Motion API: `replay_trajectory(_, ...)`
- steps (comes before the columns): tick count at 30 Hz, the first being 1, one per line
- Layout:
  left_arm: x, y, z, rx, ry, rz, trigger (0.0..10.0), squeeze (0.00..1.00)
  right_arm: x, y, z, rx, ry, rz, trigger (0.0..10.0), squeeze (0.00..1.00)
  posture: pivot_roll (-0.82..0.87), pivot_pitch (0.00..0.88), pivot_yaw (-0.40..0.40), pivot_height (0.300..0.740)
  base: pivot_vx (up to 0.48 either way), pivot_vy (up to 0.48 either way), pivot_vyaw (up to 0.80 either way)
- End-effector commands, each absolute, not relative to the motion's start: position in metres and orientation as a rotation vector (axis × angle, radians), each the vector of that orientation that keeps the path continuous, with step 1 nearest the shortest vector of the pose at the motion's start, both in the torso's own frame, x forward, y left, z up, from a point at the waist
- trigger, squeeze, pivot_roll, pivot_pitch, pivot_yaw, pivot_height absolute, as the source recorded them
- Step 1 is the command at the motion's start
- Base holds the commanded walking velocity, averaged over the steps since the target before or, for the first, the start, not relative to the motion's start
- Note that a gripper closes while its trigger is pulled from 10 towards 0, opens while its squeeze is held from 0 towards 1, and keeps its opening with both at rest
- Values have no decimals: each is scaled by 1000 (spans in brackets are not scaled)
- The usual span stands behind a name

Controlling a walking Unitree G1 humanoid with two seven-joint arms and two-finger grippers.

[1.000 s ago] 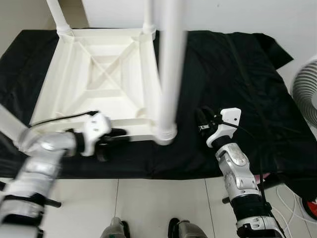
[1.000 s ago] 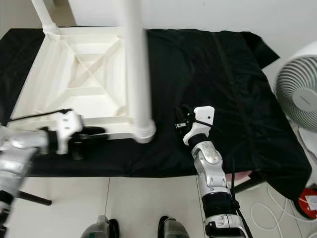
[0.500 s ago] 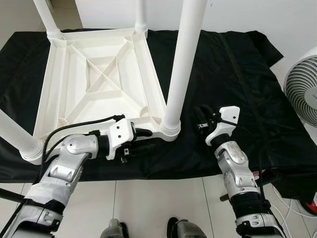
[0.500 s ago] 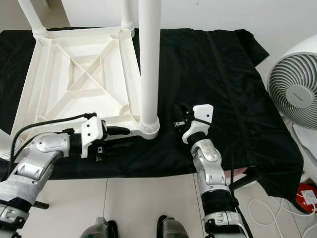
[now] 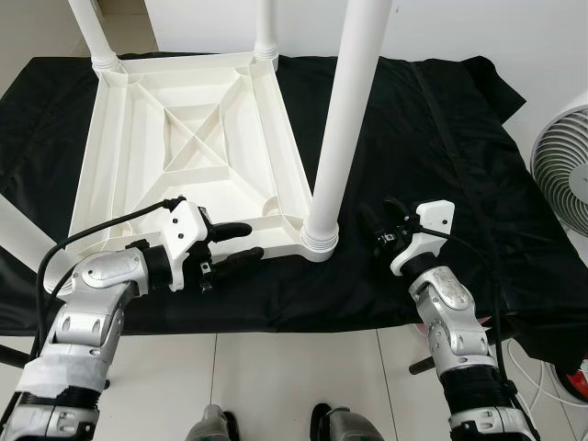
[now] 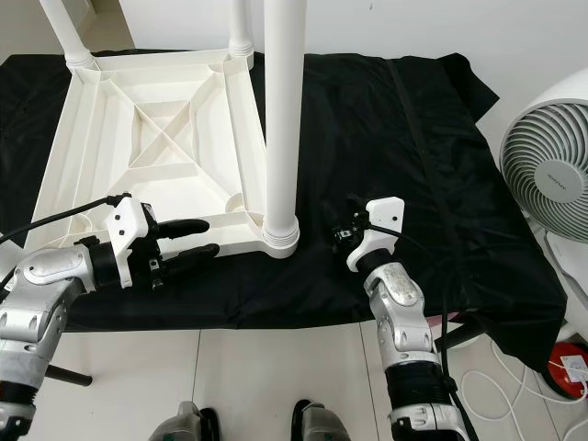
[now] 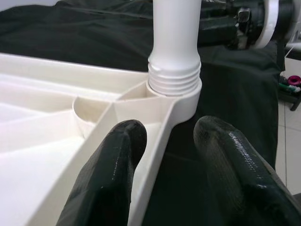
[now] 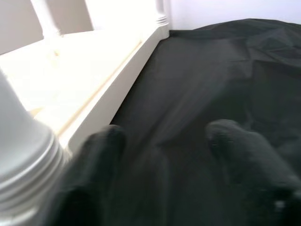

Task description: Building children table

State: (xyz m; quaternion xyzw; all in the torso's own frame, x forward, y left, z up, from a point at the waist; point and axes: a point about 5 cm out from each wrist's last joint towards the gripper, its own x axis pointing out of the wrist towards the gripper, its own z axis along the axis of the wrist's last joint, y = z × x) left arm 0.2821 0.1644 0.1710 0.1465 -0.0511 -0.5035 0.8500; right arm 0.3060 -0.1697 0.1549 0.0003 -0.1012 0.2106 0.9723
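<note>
White upturned table [image 5: 184,156]; left hand [image 5: 230,246] straddles its rim.

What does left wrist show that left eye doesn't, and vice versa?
Left wrist: the threaded joint where the near table leg screws into its socket, and the left gripper open astride the frame rim.

Left eye: the whole upturned white table, a fan.

Both: that leg, the black cloth, the right gripper.

Your left gripper [image 5: 230,243] straddles the table frame [image 5: 188,156] edge, fingers spread; the upright leg [image 5: 340,138] blocks at 2 o'clock. Bare black cloth [image 5: 432,129] lies free at 3 o'clock.
</note>
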Motion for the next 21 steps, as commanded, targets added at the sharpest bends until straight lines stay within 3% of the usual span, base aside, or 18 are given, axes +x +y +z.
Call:
replay_trajectory(1, 292, 180, 173, 255, -143, -671, 10000, 0, 301, -173, 156, -2, -191, 463, 10000, 1000, -34, 147, 9, 740, 0, 0, 0)
replay_trajectory(4, 289, 182, 172, 241, -153, -654, 10000, 0, 299, -177, 159, -14, -188, 485, 10000, 1000, -35, 146, 6, 740, 0, 0, 0)
replay_trajectory(5, 286, 183, 172, 195, -156, -654, 10000, 1000, 297, -183, 164, -26, -182, 509, 10000, 1000, -40, 143, -3, 740, 0, 0, 0)
replay_trajectory(9, 284, 184, 171, 181, -148, -654, 10000, 1000, 298, -189, 169, -40, -173, 537, 10000, 1000, -40, 143, -3, 740, 0, 0, 0)
replay_trajectory(10, 285, 185, 171, 216, -143, -645, 10000, 1000, 298, -192, 174, -63, -162, 579, 10000, 255, -40, 137, -8, 740, 0, 0, 0)
replay_trajectory(11, 286, 187, 171, 253, -127, -643, 10000, 0, 297, -194, 178, -78, -145, 653, 10000, 0, -40, 137, -8, 740, 0, 0, 0)
replay_trajectory(21, 289, 188, 157, 348, -25, -615, 10000, 0, 292, -182, 186, -119, -96, 907, 10000, 0, -47, 106, -11, 740, 0, 0, 0)
